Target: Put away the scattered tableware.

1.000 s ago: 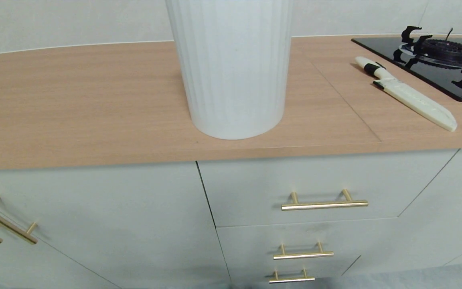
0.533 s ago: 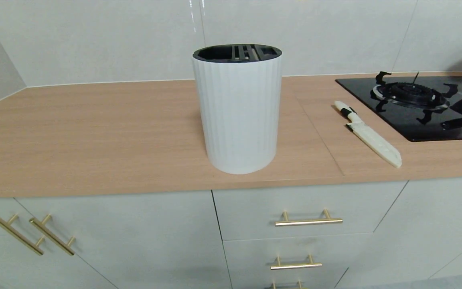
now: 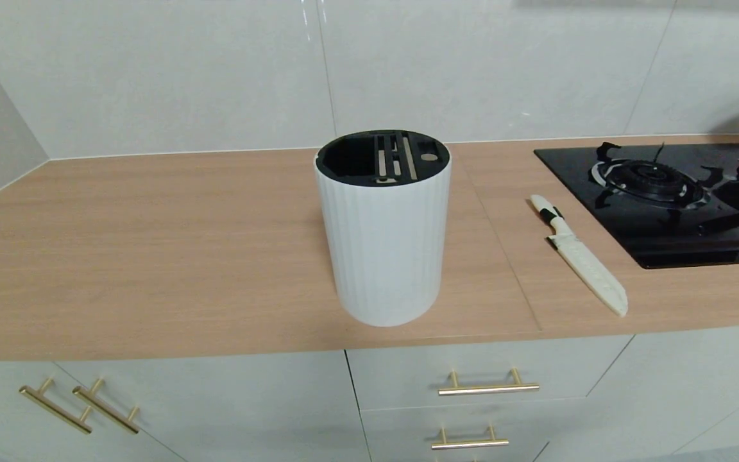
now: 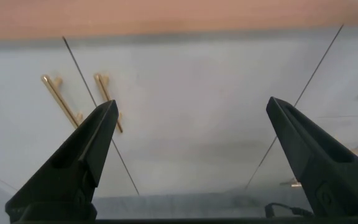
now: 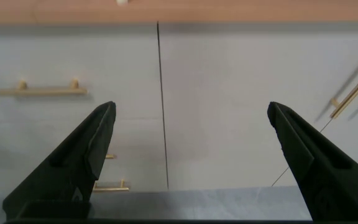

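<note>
The knife (image 3: 578, 263) is seen lying flat on the tabletop (image 3: 151, 256), to the right of the white ribbed knife holder (image 3: 385, 244) and between it and the black stove (image 3: 658, 192), touching neither. Its long axis is set on a slant: the handle points toward the back wall, and the blade tip points toward the front and lies near the tabletop's front edge. The left pincer (image 4: 190, 106) and the right pincer (image 5: 190, 107) are both held low with fingers spread wide apart and nothing between them, facing the cupboard fronts below the tabletop edge — the left before a pair of gold door handles (image 4: 61, 102), the right before a drawer handle (image 5: 41, 91). The knife therefore lies above and beyond both pincers, and the right arm is judged the nearer one. A raise over the front edge would be called for first. Bare wood is left on both sides of the handle, though the stove's rim stands just beside it — so room for the fingers is judged better on the holder's side. The slots in the holder's black top are seen open.
</note>
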